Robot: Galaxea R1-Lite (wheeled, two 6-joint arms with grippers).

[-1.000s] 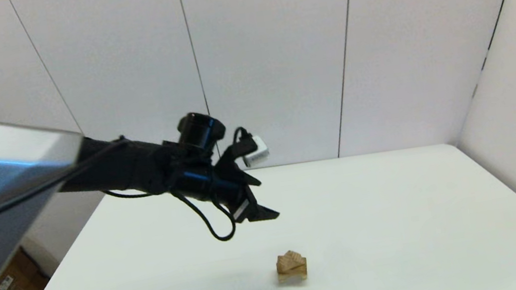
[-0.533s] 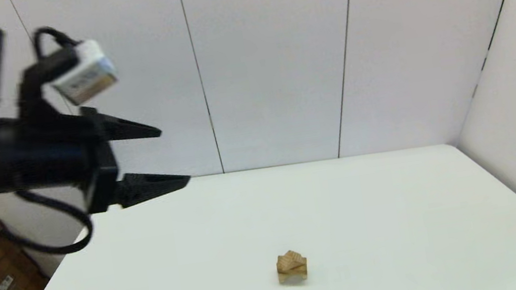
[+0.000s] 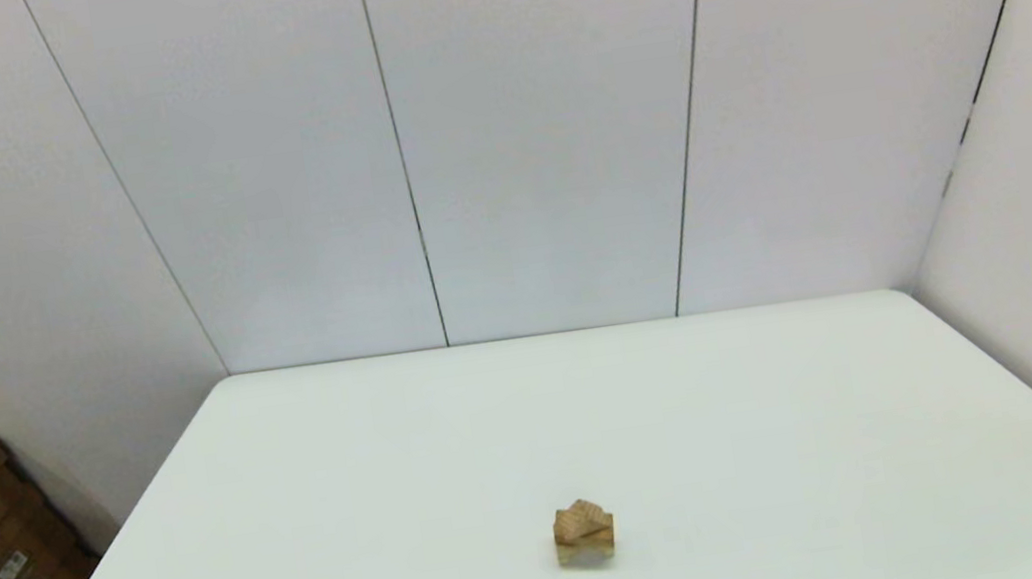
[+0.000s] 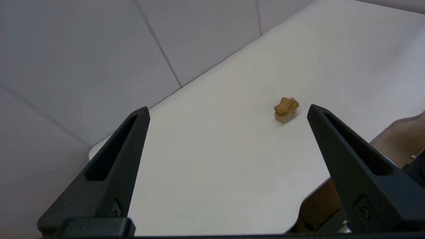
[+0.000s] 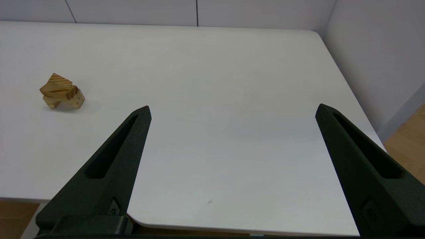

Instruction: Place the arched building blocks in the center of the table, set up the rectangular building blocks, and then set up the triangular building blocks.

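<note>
table point(image 3: 796, 412) — white | triangular block point(image 5: 56, 83) — tan, striped grain | fingers point(image 5: 113, 159) — black

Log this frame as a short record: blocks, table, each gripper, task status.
blocks: the triangular building blocks on the rectangular building blocks on the arched building blocks, one stack
table: the table, stack near its middle
left gripper: open, empty, out past the table's edge, absent from head view
right gripper: open, empty, above the near edge
status: stack appears complete
</note>
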